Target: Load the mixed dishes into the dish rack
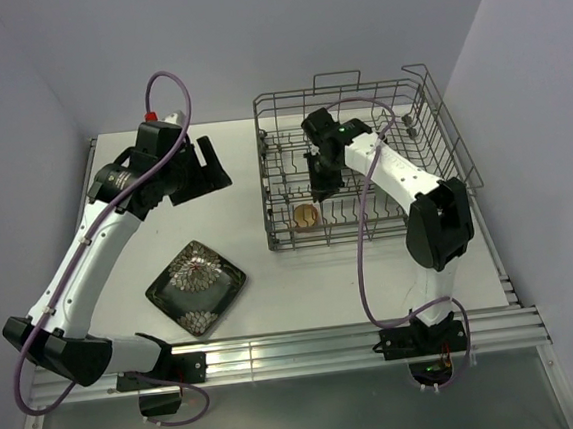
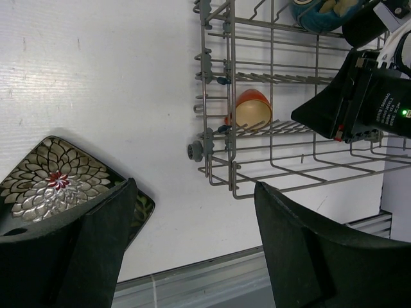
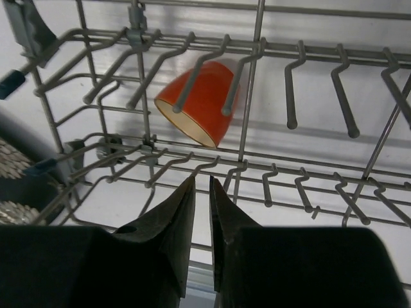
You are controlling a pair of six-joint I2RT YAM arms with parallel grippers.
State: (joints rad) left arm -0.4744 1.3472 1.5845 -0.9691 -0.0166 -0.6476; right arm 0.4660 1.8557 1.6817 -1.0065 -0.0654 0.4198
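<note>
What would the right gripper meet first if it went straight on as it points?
Likely a tine row of the dish rack, just ahead of the right gripper; the small orange cup lies beyond. Depth is unclear.

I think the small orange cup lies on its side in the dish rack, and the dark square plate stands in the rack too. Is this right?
Only partly. The small orange cup does lie on its side in the dish rack, but the dark square plate is not in the rack. It lies flat on the table, left of the rack, as the top external view shows.
</note>
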